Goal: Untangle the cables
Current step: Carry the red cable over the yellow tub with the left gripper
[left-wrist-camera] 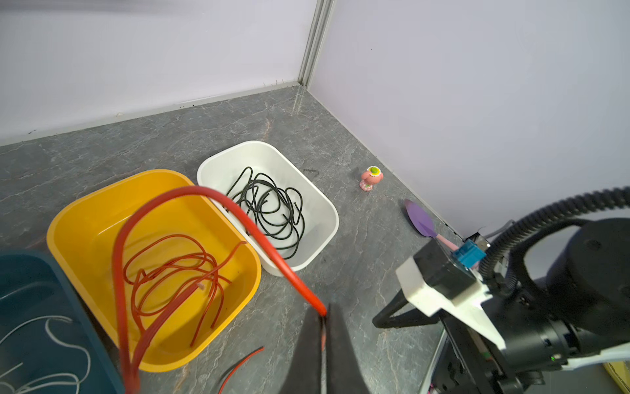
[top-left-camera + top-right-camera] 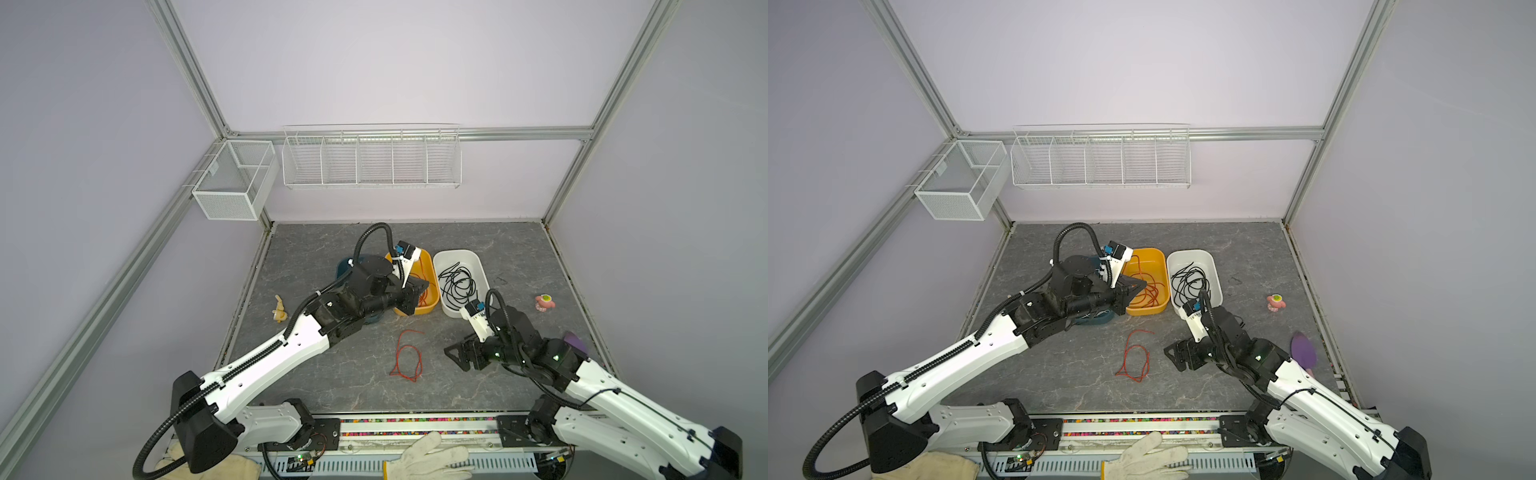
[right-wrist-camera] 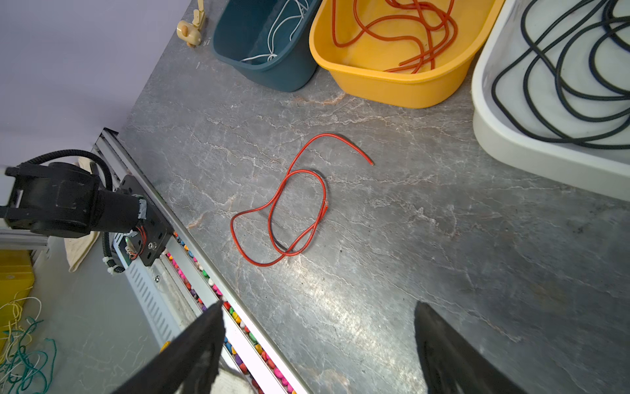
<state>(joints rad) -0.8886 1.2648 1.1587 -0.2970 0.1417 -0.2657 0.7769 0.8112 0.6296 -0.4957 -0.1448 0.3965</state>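
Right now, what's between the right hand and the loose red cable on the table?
Nothing. In the right wrist view only bare grey tabletop lies between the open right hand and the loose red cable.

We note that the table [image 3: 409,238] has a grey, veined, stone-look surface with a dull sheen under the light. The yellow bin [image 3: 392,88], white bin [image 3: 545,163] and teal bin [image 3: 272,75] look like smooth moulded plastic; the yellow one is the glossiest. The red cables [image 1: 201,191] carry a smooth, slightly shiny sheath; the black cables [image 1: 269,208] look matt. The wall rack [image 2: 372,162] is white-coated wire, the frame rail [image 2: 519,134] is bare metal, and the glove [image 2: 432,457] is coarse cloth.
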